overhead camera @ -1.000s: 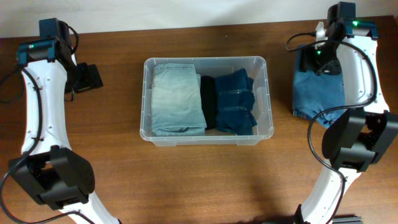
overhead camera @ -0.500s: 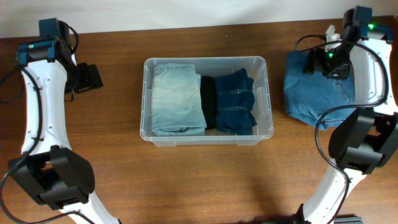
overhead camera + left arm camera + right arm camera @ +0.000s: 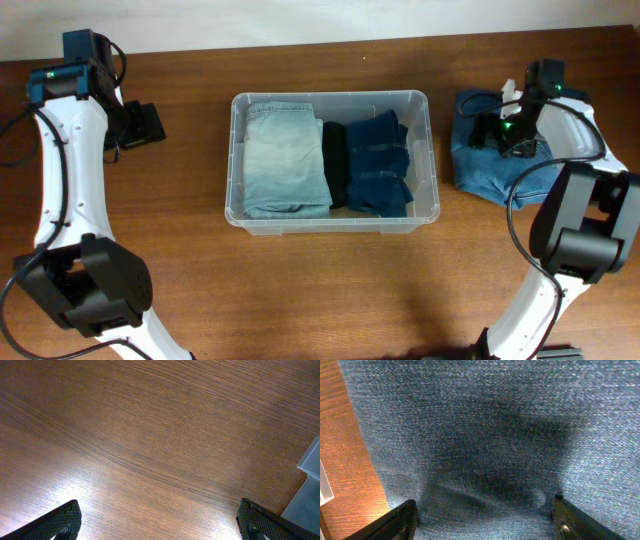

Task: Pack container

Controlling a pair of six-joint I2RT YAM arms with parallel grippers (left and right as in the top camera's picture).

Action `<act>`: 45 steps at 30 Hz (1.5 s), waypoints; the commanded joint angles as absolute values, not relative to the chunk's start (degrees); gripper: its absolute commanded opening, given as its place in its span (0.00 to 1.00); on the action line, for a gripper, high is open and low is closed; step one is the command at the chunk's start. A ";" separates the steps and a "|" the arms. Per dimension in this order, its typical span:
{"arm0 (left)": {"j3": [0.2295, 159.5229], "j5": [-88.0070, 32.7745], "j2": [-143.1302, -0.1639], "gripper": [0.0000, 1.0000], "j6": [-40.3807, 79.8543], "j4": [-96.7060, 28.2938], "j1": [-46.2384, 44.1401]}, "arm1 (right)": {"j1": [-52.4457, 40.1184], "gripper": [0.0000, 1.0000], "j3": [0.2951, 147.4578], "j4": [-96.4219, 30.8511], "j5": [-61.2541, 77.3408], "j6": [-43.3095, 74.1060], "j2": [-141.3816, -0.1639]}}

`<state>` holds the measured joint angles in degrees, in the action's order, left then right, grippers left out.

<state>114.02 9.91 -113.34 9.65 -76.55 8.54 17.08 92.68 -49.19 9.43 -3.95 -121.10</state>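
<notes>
Left gripper [image 3: 142, 124]: parked at the far left of the table [image 3: 330, 290], jaws spread wide over bare wood and holding nothing.
Container [image 3: 432, 150]: a clear plastic bin at the middle of the table, well apart from the left arm and just beside the cloth on its right.
Inside it: folded pale jeans [image 3: 285, 160] on the left, a narrow black garment [image 3: 335, 165] in the middle and folded dark denim [image 3: 382, 160] on the right, packed side by side across the floor.
Loose blue denim [image 3: 480, 165]: lies rumpled on the table just right of the bin, not yet packed.
Right gripper [image 3: 485, 522]: low over that denim, jaws apart, nothing pinched between them.
Step in hand: laying down the loose denim, by the look of it. A bite on a thick fold near the middle would likely lift it in one bundle without trailing ends.
In the way: the bin's right wall stands between cloth and bin, so the load must clear the rim. The floor looks fully taken, so it probably has to go on top.
</notes>
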 commanded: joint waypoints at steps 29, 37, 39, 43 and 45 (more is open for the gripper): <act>114.78 10.35 -111.94 0.99 9.52 -76.58 8.38 | 42.41 0.94 112.84 -72.01 28.99 -15.00 -128.51; 114.78 10.35 -111.94 0.99 9.52 -76.60 8.38 | 42.52 0.93 107.24 -69.10 33.95 -21.28 -133.27; 114.78 10.35 -111.94 0.99 9.52 -76.60 8.38 | 42.63 0.94 105.58 -67.66 34.17 -22.31 -133.82; 114.78 10.35 -111.94 0.99 9.52 -76.60 8.38 | 42.74 0.91 103.00 -64.88 36.53 -22.35 -134.45; 114.78 10.35 -111.94 0.99 9.52 -76.60 8.38 | 42.70 0.87 101.56 -63.61 38.65 -23.05 -134.47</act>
